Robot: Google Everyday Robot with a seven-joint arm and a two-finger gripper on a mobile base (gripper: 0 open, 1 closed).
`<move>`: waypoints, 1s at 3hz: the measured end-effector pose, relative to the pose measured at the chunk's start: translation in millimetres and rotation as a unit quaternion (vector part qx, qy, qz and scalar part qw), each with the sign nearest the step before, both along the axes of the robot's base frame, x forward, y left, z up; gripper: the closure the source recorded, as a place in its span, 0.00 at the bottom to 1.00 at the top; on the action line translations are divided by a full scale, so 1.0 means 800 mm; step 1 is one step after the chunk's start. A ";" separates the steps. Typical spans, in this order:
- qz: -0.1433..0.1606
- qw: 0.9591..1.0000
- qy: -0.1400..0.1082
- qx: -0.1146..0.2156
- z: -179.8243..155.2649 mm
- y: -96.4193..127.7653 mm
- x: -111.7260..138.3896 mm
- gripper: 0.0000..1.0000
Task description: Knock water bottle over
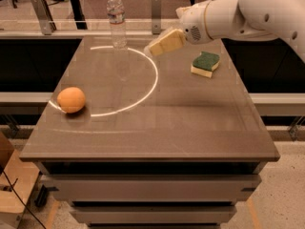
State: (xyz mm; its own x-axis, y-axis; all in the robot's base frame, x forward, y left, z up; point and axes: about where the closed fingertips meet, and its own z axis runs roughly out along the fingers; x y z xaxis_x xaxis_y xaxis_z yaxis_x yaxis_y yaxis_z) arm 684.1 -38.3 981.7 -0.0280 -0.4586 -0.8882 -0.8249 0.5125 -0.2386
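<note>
The water bottle [116, 18] is clear and ribbed with a white cap. It stands upright near the far edge of the table [152, 128], left of centre. My gripper [162, 44] has pale yellow fingers and hangs above the far middle of the table. It is to the right of the bottle and a little nearer than it, with a gap between them. The white arm [248, 13] comes in from the upper right.
An orange [71, 99] lies at the table's left side. A green and yellow sponge [205, 64] lies at the far right. A bright ring of reflected light curves across the tabletop. A railing with posts runs behind the table.
</note>
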 end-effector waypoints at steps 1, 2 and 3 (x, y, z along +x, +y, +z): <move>-0.012 0.999 -0.011 0.037 -0.010 0.022 0.041 0.00; -0.013 0.998 -0.011 0.066 -0.040 0.066 0.114 0.00; -0.012 0.998 -0.012 0.067 -0.040 0.069 0.116 0.00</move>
